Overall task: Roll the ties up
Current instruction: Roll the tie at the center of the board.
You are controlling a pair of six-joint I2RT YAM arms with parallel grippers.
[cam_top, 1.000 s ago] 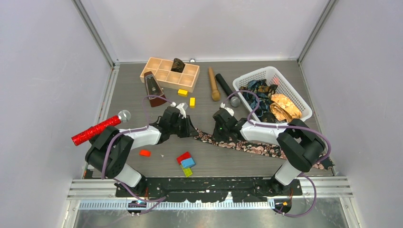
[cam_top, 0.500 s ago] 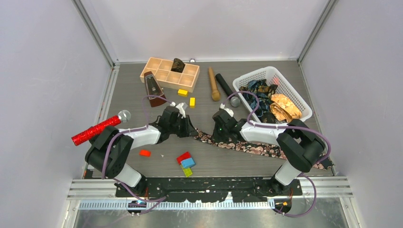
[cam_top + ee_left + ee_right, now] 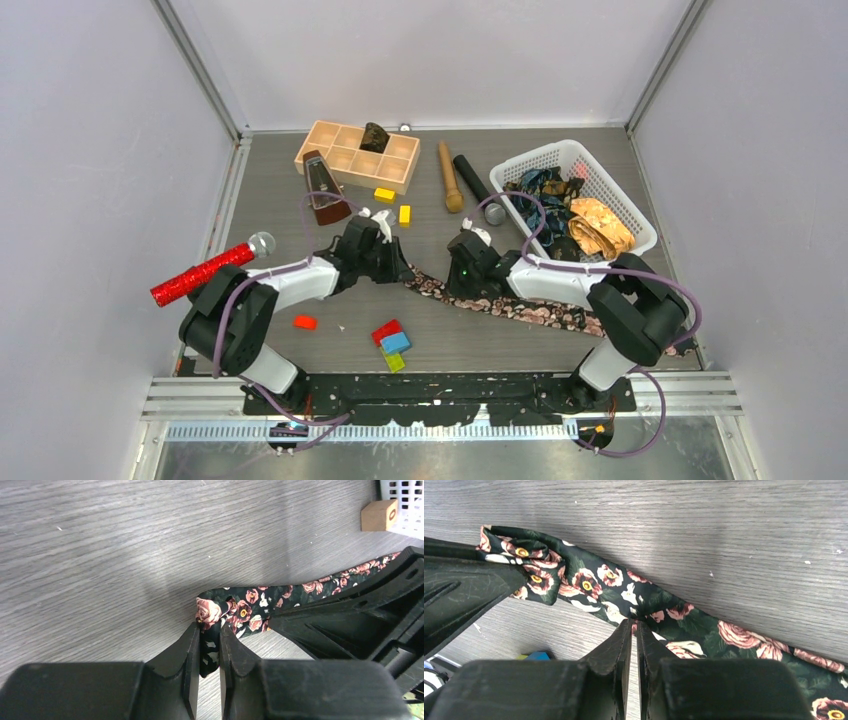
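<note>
Black rose-printed cloth, the tie [image 3: 545, 314] stretches flat from the centre of the wood-grain worktop [image 3: 440, 340] to its near right. Left wrist view: left pincer [image 3: 210, 630] clamped on its crumpled tip. Right wrist view: right pincer [image 3: 634, 626] clamped on its edge.

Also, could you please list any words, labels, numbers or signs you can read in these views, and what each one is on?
None can be read in any view.
The wooden block: a small dark ring-shaped mark on one face, too small to tell if it is a character.
The floral tie: rose pattern only, no label showing.
The white basket, metronome and red glittery microphone: no lettering visible from above.
</note>
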